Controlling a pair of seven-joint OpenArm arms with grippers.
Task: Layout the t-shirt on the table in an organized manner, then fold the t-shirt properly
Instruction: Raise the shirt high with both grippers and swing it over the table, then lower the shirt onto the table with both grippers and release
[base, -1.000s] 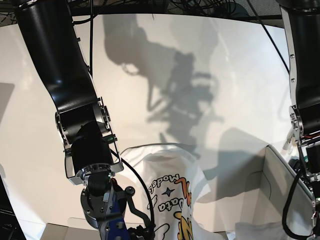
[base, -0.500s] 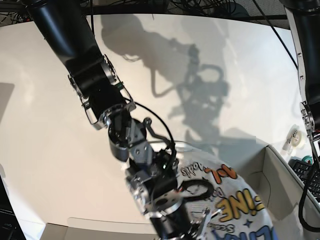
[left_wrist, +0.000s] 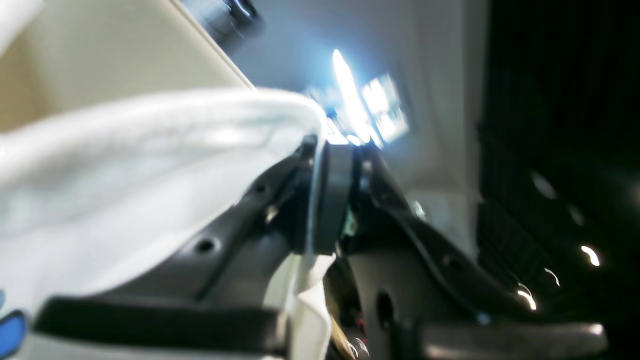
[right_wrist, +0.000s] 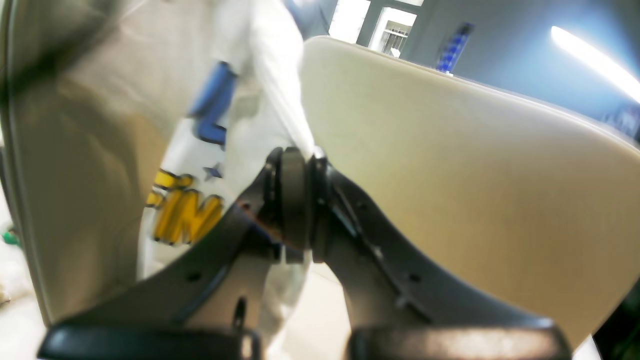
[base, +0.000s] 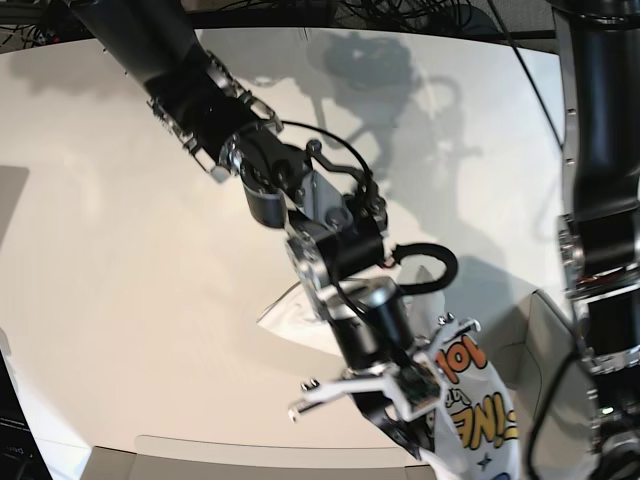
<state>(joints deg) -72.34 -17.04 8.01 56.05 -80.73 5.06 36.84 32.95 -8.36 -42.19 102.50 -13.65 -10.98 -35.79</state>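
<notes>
White cloth, bright cartoon letters

The t-shirt (right_wrist: 260, 75) is white, printed with blue and yellow bubble letters and a small dark-blue star; orange letters show at 5 o'clock in the base view, against the plain white table (base: 100, 250).

Base camera looks down from high over the table (base: 110, 260), both arms reaching in from the top corners; left wrist camera sits close behind its gripper (left_wrist: 327, 200), facing along the fingers; right wrist camera rides likewise behind its gripper (right_wrist: 300, 200), very near; all three views share the t-shirt (base: 478, 400), seen at close range by both wrist cameras
</notes>
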